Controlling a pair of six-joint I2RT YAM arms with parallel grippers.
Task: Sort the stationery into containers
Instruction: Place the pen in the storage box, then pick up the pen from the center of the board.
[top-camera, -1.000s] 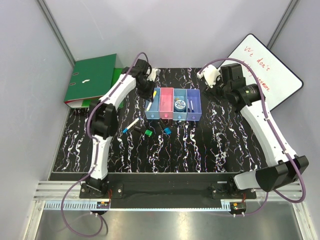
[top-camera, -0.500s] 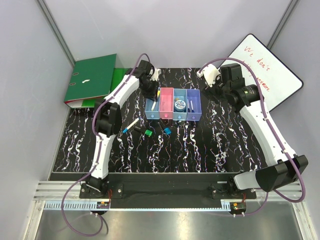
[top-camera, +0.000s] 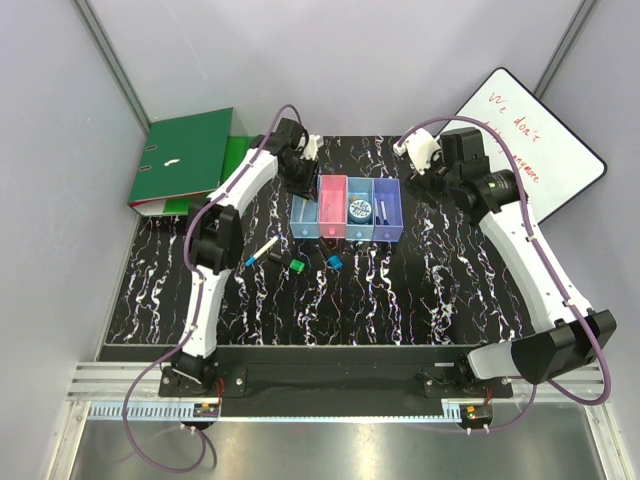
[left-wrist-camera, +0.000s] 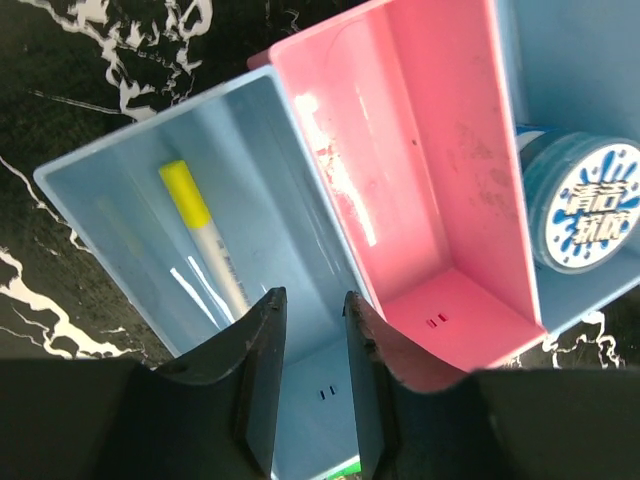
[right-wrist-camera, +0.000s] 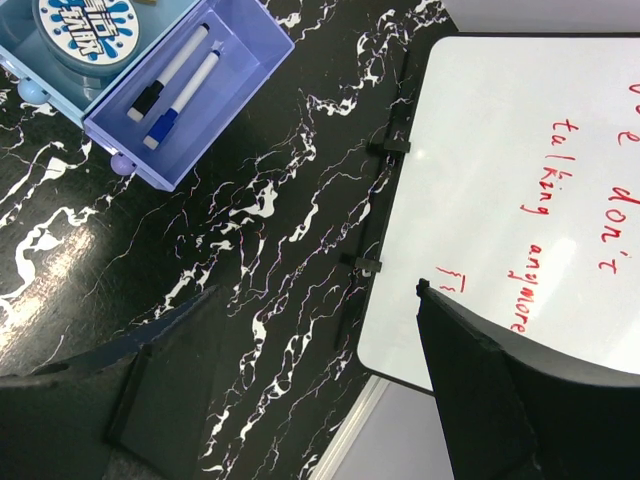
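Observation:
The containers (top-camera: 345, 232) are four joined bins in a row: light blue (left-wrist-camera: 110, 210), pink (left-wrist-camera: 420, 180), blue and purple (right-wrist-camera: 240, 60). A white marker with a yellow cap (left-wrist-camera: 205, 240) lies loose in the light blue bin. My left gripper (left-wrist-camera: 312, 300) hovers over that bin, jaws slightly apart with nothing between them. The round lidded tub (left-wrist-camera: 590, 210) sits in the blue bin. Two markers (right-wrist-camera: 180, 85) lie in the purple bin. My right gripper (right-wrist-camera: 318, 290) stands wide open and empty above the table, beside the whiteboard. The pink bin holds nothing.
On the table in front of the bins lie a blue-capped marker (top-camera: 262, 251), a black piece (top-camera: 275, 259), a green piece (top-camera: 297, 265) and a blue piece (top-camera: 334, 262). Green binders (top-camera: 185, 160) lie at the back left. The whiteboard (right-wrist-camera: 520, 180) leans at the back right.
My left gripper carried the yellow-capped marker over the light blue bin, its jaws parted, and the marker now lies inside. The right arm has not moved.

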